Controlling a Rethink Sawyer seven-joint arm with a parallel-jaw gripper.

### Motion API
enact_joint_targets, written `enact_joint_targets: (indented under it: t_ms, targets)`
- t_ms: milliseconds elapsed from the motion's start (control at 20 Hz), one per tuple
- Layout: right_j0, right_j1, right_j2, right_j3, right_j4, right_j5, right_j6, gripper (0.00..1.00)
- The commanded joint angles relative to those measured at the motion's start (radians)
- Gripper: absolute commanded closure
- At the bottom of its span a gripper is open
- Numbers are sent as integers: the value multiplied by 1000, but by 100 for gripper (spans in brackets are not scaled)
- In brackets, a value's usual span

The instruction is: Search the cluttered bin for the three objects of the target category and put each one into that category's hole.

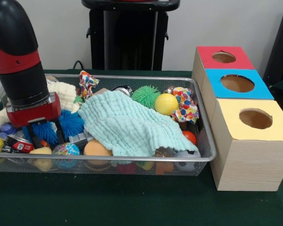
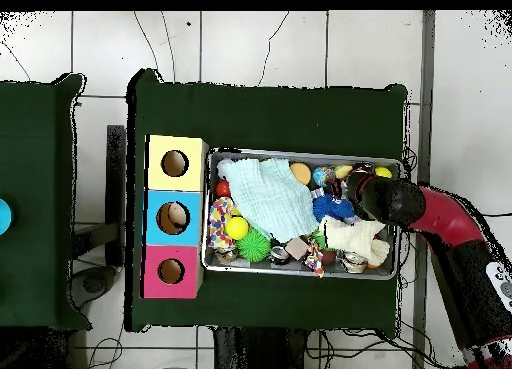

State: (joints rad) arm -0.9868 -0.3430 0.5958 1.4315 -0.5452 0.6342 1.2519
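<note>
We judge the search step is in hand: our hand [image 1: 46, 135] hangs low in the wire bin [image 1: 205, 141], fingers apart around the blue spiky ball [image 1: 68, 123], gripping nothing yet. Next we must close, lift, and carry it to a hole in the boxes [image 1: 247, 155].

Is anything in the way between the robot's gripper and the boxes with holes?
Yes. The gripper is down at one end of the bin, over a blue spiky ball. A big mint cloth and other toys lie between it and the three boxes.
</note>
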Motion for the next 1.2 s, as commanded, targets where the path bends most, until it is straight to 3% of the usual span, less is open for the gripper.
enact_joint_targets:
  t_ms: [50, 550, 1200]
  targets:
    - [-16, 131, -27, -36, -80, -74, -75, 0]
    - [-18, 134, -47, -31, -82, -146, 1, 0]
    - [-21, 131, -43, -66, -86, -125, -28, 0]
